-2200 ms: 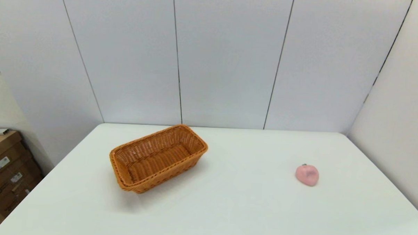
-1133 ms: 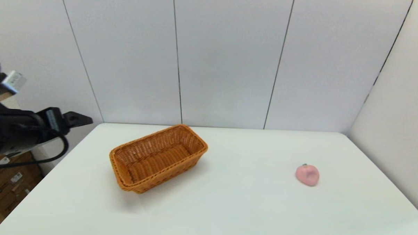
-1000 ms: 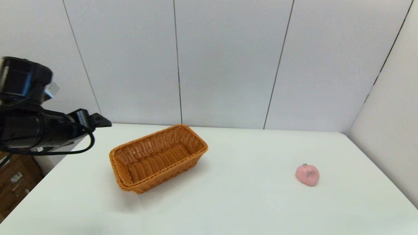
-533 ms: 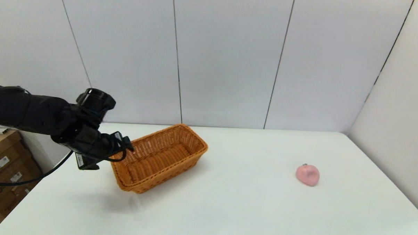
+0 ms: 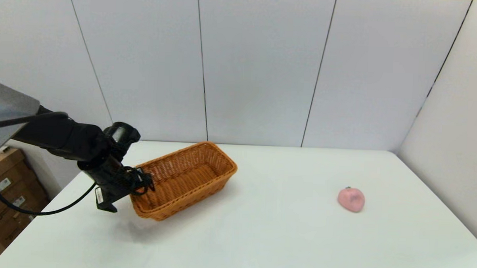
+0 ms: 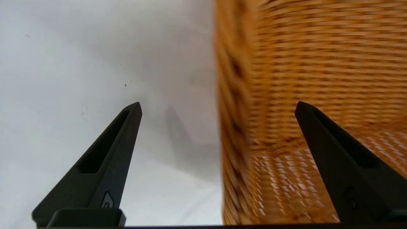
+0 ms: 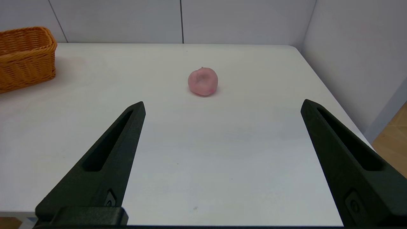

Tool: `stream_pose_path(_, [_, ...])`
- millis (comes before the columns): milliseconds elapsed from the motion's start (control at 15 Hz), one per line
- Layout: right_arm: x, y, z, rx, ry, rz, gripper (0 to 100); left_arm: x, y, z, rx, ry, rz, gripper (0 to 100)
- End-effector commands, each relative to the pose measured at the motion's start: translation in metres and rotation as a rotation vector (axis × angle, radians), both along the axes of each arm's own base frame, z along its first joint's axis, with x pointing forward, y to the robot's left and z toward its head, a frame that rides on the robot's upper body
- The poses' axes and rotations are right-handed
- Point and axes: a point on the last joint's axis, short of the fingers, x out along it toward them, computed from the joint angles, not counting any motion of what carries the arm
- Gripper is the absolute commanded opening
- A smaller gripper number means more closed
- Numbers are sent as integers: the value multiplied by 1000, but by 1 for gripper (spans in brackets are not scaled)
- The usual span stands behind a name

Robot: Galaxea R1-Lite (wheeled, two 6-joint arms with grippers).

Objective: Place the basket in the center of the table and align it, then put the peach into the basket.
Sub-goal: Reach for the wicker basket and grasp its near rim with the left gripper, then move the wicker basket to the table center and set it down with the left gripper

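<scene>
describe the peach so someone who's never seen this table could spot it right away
Start at the white table and look to the robot's right side, far from the wicker basket that sits at the left. The peach lies alone there on the bare surface. It is the only small, rounded, pale pink thing, with a darker pink crease.

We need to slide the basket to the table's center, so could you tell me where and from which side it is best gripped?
Probably the braided rim of the basket at its near-left short end, taken from above. The wall is thin and flared, so one finger can go inside and one outside. The left gripper is open and already straddles that wall. The right gripper is parked, open, well away from the peach.
</scene>
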Motion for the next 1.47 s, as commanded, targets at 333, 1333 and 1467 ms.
stream_pose_path(333, [0, 0, 0, 0, 0, 0, 100, 7, 1, -26, -51, 88, 2, 0])
stream_pose_path(1333, [0, 0, 0, 0, 2, -1, 100, 6, 15, 30, -444, -29, -36, 0])
stream_pose_path(1467, [0, 0, 0, 0, 2, 0, 100, 4, 15, 33, -445, -33, -42, 0])
